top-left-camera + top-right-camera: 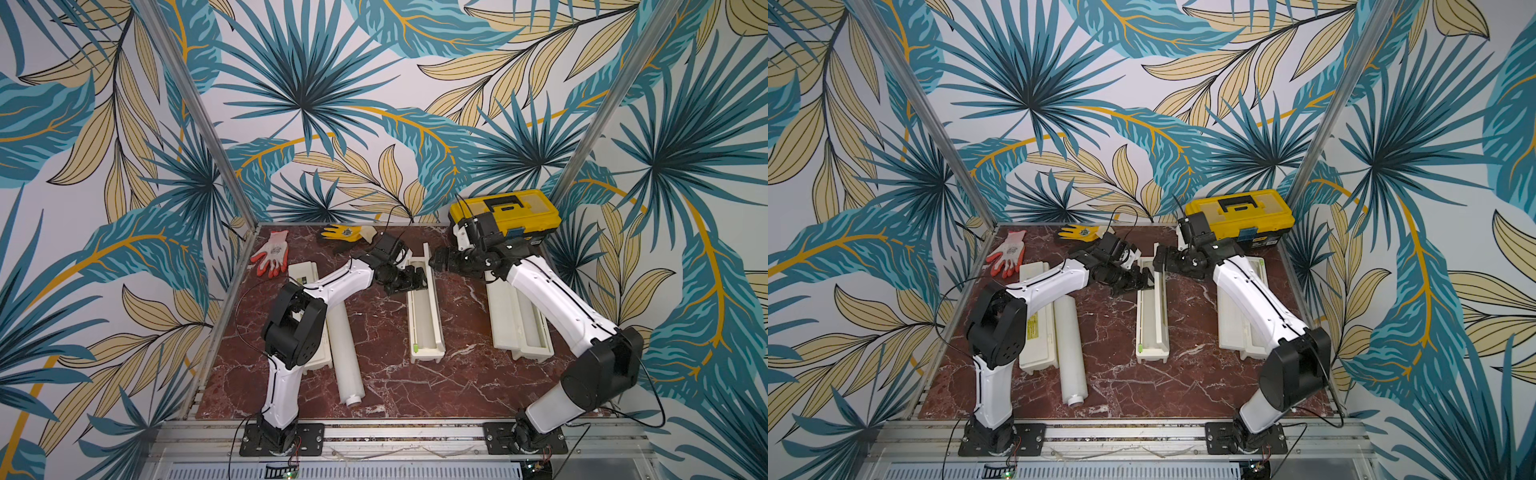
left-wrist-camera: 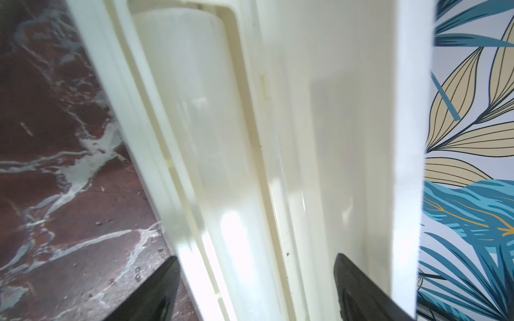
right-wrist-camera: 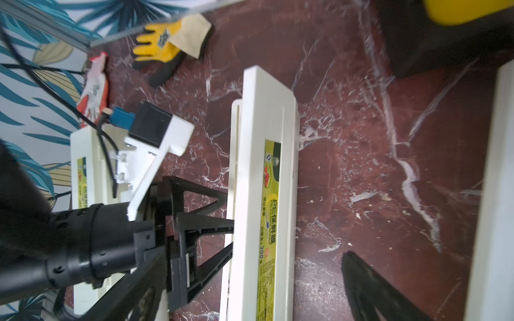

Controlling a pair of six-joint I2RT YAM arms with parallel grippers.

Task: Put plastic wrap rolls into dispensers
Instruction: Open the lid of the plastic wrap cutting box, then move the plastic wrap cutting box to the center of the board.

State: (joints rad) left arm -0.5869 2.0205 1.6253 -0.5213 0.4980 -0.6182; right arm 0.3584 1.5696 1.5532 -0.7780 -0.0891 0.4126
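Observation:
The middle dispenser (image 1: pixel 428 353) lies open with its lid (image 3: pixel 267 194) upright, and one plastic wrap roll (image 2: pixel 194 125) rests in its trough. My left gripper (image 2: pixel 256 257) is open at the far end, one finger outside the trough and one against the lid's inner face. My right gripper (image 3: pixel 250 258) is open too. It straddles the yellow-labelled lid from the other side, and its fingers are not touching the lid. A second roll (image 1: pixel 348 353) lies loose on the table beside the left dispenser (image 1: pixel 305 272). The right dispenser (image 1: pixel 511 328) lies under my right arm.
A yellow-and-black toolbox (image 1: pixel 505 212) stands at the back right corner. A red-and-white glove (image 1: pixel 272 251) and a yellow glove (image 1: pixel 345 232) lie along the back edge. The marble tabletop (image 1: pixel 386 386) shows bare at the front.

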